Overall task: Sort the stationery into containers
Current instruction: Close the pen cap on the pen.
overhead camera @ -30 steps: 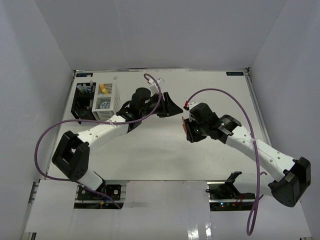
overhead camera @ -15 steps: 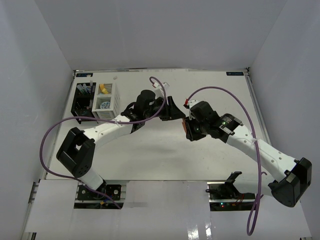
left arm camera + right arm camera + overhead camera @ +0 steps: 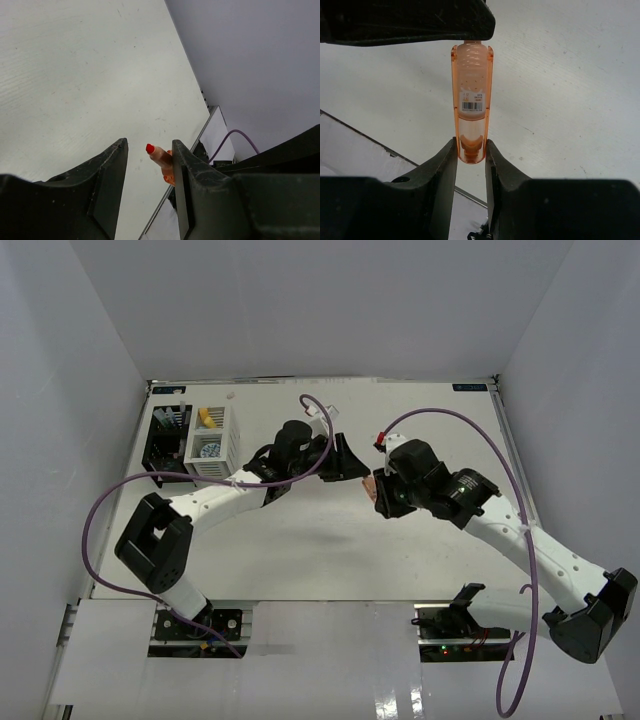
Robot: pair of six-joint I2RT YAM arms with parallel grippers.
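White table below. Your right pincer pinches a stubby orange plastic marker by its end. It looks light, hard, slippery. Your left pincer is open at its tip; grab the middle.

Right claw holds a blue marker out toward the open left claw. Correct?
Not blue. The marker is orange, clear in the right wrist view. The rest stands: the right claw is shut on it, and its red tip shows between the fingers of the open left claw.
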